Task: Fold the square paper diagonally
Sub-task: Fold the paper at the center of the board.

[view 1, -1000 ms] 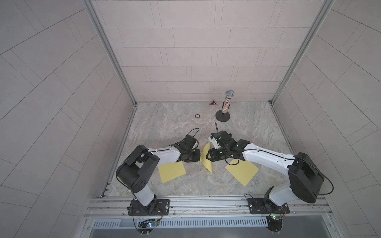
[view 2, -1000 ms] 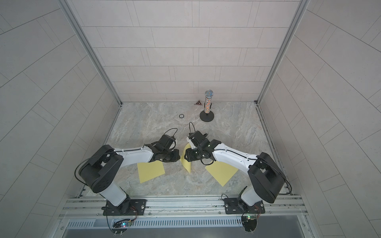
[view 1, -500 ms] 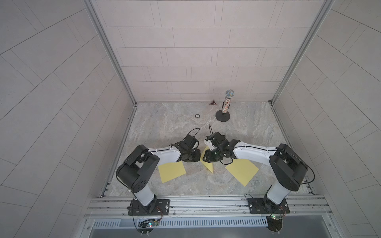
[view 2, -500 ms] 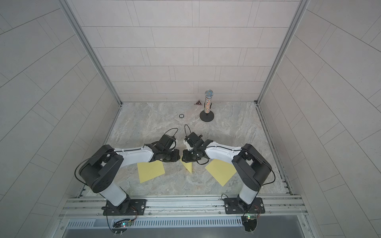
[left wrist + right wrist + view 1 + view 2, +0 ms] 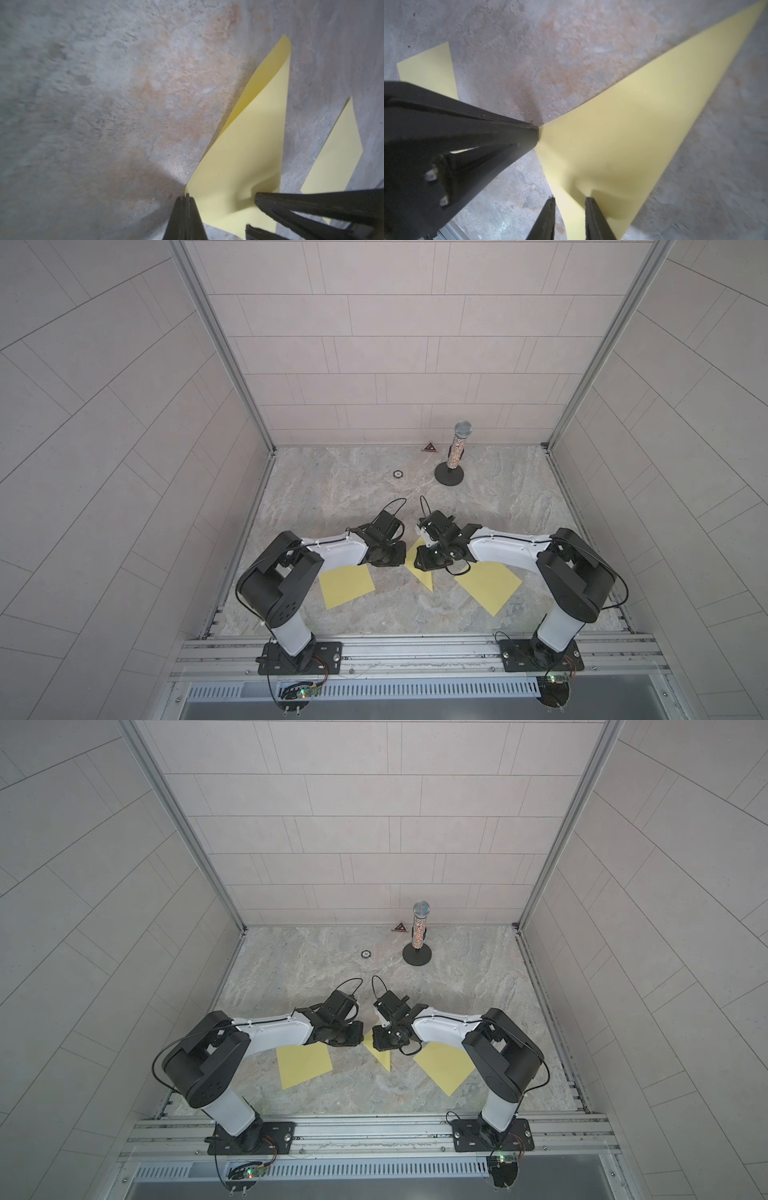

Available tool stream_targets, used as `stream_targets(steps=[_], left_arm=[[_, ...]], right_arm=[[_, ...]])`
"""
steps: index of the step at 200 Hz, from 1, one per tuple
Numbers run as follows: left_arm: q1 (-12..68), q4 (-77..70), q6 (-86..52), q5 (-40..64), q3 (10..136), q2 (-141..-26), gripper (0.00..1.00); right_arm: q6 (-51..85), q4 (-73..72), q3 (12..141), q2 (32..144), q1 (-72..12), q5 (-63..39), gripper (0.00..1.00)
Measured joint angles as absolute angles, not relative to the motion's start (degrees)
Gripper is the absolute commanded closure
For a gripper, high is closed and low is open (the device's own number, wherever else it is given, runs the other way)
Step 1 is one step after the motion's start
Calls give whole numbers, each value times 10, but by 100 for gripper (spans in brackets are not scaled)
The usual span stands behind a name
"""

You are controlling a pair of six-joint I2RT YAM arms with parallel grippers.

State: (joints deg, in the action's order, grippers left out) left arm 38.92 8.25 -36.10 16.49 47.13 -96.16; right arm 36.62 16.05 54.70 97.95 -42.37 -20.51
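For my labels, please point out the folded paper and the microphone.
folded paper (image 5: 424, 578): in a top view, on its bare lower tip.
microphone (image 5: 456, 452): in a top view, on its glittery handle.

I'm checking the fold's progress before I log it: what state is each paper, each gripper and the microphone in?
middle paper: folded into a triangle, fold not pressed flat.
left paper: flat, unfolded.
right paper: flat, unfolded.
left gripper: shut, tip at middle paper's corner.
right gripper: open, astride middle paper's edge.
microphone: standing upright.

That folded yellow paper (image 5: 249, 155) looks smooth and matte, tabletop (image 5: 104, 104) is rough mottled stone-look, front rail (image 5: 415, 649) dull metal.
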Motion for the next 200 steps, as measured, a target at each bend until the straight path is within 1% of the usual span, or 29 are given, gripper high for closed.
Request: stream_targets(steps=[98,200], left_arm=[[416,130,-359,117,498,-968,100],[430,159,-354,92,512,-971,100]], right_arm=[[364,143,520,973,-420,-197,72],[360,128,472,934,-396,-197,71]])
